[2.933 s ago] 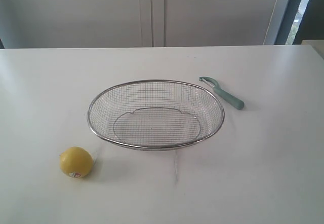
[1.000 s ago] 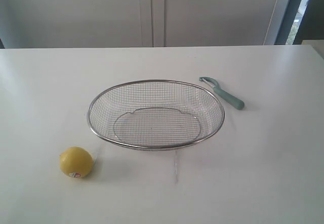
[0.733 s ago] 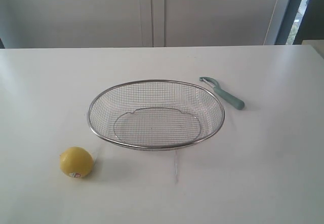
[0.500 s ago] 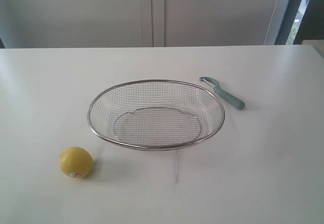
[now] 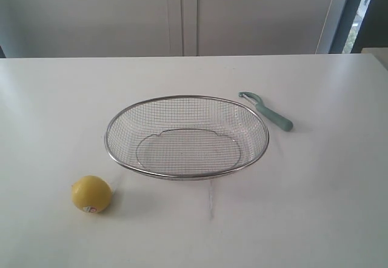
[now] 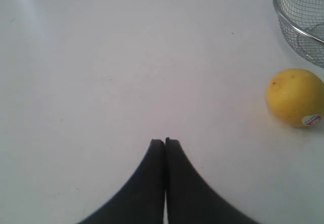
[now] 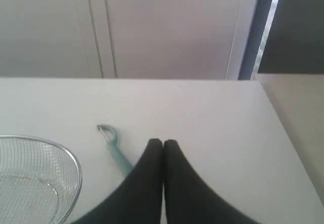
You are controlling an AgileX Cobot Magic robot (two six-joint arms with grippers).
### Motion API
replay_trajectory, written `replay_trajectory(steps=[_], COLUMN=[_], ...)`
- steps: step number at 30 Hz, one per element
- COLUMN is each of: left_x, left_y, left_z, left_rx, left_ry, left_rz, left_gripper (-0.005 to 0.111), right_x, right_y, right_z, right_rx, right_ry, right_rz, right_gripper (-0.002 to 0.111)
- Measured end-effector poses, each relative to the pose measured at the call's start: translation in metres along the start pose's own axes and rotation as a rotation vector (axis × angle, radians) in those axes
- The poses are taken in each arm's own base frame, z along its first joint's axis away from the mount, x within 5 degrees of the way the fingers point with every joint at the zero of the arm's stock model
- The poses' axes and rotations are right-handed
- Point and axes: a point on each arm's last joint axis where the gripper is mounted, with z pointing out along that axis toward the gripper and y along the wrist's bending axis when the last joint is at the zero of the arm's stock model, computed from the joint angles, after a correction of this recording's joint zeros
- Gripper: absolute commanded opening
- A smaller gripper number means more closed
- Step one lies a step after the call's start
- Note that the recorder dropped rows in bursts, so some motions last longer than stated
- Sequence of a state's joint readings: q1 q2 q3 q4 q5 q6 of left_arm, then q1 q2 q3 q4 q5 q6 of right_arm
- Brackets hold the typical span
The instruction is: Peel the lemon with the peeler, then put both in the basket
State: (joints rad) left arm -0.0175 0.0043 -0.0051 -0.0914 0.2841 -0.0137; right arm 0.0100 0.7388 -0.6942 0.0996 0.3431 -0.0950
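Exterior view has the basket (image 5: 107,140) sitting near the middle of the white table (image 5: 321,213), upright, its wire mesh holding nothing. The lemon (image 5: 91,193) rests on the table on my left side, toward the near edge and apart from the basket's rim, with its small white-and-red sticker (image 5: 92,208) low on the side that faces that camera. The peeler (image 5: 270,114) lies flat on the table on my right side, just beside the basket's far right rim; whether it touches the rim I cannot tell. Its curved metal head points toward the far edge and its pale teal handle angles away to the right. Pale cabinet doors (image 5: 182,13) stand behind the table. My left gripper (image 6: 165,142) has its two dark fingers pressed together tip to tip, nothing between them, above bare tabletop. In the left wrist view the lemon sits well off to one side of my fingers, close to the basket's rim but not against it. My right gripper (image 7: 162,142) is closed the same way, jaws meeting along a thin line and gripping nothing. In the right wrist view the peeler lies just beside my fingertips, between them and the basket, with its handle end hidden behind one finger.
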Motion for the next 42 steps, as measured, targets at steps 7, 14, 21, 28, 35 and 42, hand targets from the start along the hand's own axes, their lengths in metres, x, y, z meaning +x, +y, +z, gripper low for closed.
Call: replay_trajectory(steps=[7, 14, 21, 28, 35, 42], left_x=[0.0, 0.0, 0.0, 0.0, 0.0, 0.0], left_y=[0.0, 0.0, 0.0, 0.0, 0.0, 0.0], left_z=[0.0, 0.0, 0.0, 0.0, 0.0, 0.0], left_rx=[0.0, 0.0, 0.0, 0.0, 0.0, 0.0], left_ry=[0.0, 0.0, 0.0, 0.0, 0.0, 0.0], left_rz=[0.0, 0.0, 0.0, 0.0, 0.0, 0.0], left_gripper=[0.0, 0.0, 0.0, 0.0, 0.0, 0.0], right_x=[-0.023, -0.045, -0.06, -0.069, -0.071, -0.064], right_y=[0.002, 0.002, 0.002, 0.003, 0.004, 0.003], right_z=[0.02, 0.037, 0.06, 0.09, 0.125, 0.15], right_rx=[-0.034, -0.065, -0.099, -0.143, -0.19, -0.214], right_ry=[0.233, 0.38, 0.534, 0.674, 0.777, 0.821], right_rz=[-0.074, -0.116, -0.151, -0.179, -0.185, -0.211], right_gripper=[0.0, 0.0, 0.0, 0.0, 0.0, 0.0])
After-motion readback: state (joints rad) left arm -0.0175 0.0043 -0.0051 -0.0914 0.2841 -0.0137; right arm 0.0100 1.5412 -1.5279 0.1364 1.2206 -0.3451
